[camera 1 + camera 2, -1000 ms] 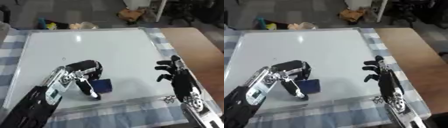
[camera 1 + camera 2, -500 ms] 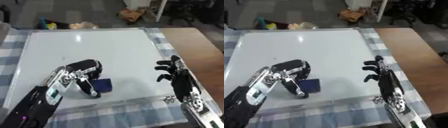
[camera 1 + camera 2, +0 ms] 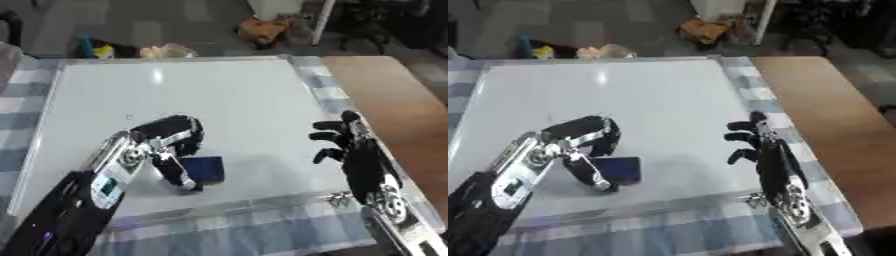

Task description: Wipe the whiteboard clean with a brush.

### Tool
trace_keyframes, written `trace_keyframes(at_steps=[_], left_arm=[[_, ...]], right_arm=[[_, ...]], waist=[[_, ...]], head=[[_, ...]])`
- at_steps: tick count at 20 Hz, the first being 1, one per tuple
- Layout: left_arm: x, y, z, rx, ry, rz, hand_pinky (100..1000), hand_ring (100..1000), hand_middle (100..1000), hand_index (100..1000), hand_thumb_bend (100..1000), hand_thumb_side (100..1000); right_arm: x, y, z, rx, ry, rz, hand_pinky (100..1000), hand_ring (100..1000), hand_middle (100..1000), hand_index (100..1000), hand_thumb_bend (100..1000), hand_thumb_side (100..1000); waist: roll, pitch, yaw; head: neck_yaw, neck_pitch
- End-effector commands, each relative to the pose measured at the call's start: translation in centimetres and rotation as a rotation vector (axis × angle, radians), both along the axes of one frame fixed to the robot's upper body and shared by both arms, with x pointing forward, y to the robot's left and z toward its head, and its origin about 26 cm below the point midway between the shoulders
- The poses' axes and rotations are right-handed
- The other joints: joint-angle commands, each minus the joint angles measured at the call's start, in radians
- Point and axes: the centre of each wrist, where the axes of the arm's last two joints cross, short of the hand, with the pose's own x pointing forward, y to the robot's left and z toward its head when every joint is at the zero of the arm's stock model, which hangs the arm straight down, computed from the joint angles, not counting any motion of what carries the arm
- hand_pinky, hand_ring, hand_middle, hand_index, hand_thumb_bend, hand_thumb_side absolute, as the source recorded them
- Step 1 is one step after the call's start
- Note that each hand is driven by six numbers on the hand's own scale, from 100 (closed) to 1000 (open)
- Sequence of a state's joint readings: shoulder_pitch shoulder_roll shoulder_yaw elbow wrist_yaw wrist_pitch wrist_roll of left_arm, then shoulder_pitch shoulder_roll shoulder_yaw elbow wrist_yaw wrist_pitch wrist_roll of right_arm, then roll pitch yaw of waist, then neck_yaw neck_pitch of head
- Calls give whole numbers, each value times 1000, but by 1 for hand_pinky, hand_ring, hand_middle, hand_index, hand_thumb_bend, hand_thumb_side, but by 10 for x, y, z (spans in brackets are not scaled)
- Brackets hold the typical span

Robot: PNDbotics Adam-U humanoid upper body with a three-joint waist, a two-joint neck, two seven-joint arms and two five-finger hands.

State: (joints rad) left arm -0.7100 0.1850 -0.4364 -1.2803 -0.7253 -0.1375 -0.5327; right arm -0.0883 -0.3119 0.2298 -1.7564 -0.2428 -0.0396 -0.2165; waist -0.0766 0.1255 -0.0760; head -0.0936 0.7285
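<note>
Down on the smooth white whiteboard [image 3: 227, 95], the left hand [image 3: 166, 142] curls its fingers and thumb round a flat, dark blue rectangular brush [image 3: 204, 168], partly hiding it. Beside the board's right edge, the right hand [image 3: 350, 147] hangs with fingers bent, holding nothing. Checked blue cloth [image 3: 262, 230] lies beneath.
</note>
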Motion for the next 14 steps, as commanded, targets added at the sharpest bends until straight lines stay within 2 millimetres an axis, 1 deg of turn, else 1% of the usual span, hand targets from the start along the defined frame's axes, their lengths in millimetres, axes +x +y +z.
trace_keyframes(at_steps=[1,5,7,10,12,14], left_arm=[[2,4,12,-14,-29,6,370,380,345,100,691,100],[1,2,10,2,-21,-5,377,387,352,100,693,100],[2,2,8,13,-13,-12,412,425,388,100,692,100],[2,1,6,22,-3,-19,431,448,413,100,688,100],[2,1,5,25,1,-23,433,450,414,100,688,100],[2,0,4,26,3,-24,405,423,394,100,679,100]], right_arm=[[1,0,7,-9,-25,9,382,692,694,657,100,1000],[1,0,7,-9,-25,10,382,692,694,657,100,1000],[1,0,7,-9,-25,9,382,692,694,657,100,1000],[1,0,7,-9,-24,9,382,692,694,657,100,1000],[1,0,7,-9,-24,9,382,692,694,657,100,1000],[1,0,7,-9,-24,9,382,692,694,657,100,1000]], waist=[[0,-11,0],[-2,-10,0],[-2,-10,-1],[-2,-9,-2],[-2,-9,-3],[-3,-9,-5]], head=[[-3,1],[-4,1],[-4,1],[-5,1],[-6,1],[-8,2]])
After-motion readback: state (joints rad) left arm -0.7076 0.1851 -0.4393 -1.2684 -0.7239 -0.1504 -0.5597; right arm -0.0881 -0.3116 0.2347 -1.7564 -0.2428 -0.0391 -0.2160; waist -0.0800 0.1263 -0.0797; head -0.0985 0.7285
